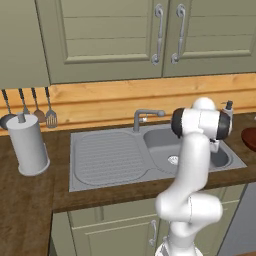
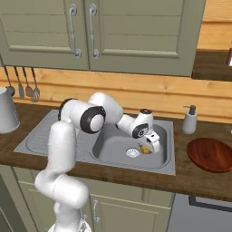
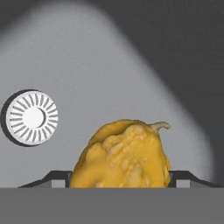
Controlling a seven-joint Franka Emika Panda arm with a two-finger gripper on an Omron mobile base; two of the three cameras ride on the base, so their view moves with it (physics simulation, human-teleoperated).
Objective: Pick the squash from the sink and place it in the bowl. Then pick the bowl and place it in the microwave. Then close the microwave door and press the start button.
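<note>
One squash [image 3: 121,155] sits on the sink [image 2: 54,136] basin floor, lumpy, yellow-orange, curled stem tip pointing to the right of the hand view. We see the gripper [image 3: 118,178] down in the basin w/ its two dark fingertips [image 3: 54,178] flanking the squash, one on each side, jaws spread wide. The squash fills the gap btwn them; whether the pads actually touch its skin we can't tell, and it's still resting on the basin floor, not lifted.

In the right base view the gripper [image 2: 148,144] hangs low inside the basin, w/ the squash [image 2: 144,149] a small yellow spot right under it. The round drain [image 2: 132,153] lies just beside, on the side twd the ribbed drainboard; in the hand view the drain [image 3: 32,117] shows as a white slotted disc to the left of the squash, apart from it.

The bowl [image 2: 210,154], wide, dark reddish-brown, glossy, stands on the wood counter [image 2: 190,179] past the sink's far end from the drainboard, well apart from the squash. In the left base view just its edge [image 1: 249,138] shows at the right border. A soap dispenser [image 2: 190,119] stands behind the sink corner near the bowl.

The grey faucet [image 1: 144,117] rises behind the basin. A paper towel roll [image 1: 27,144] stands on the counter beyond the drainboard, w/ utensils [image 1: 29,107] hanging on the wall above. Beige-green cabinet doors [image 1: 115,35] overhead are closed.
</note>
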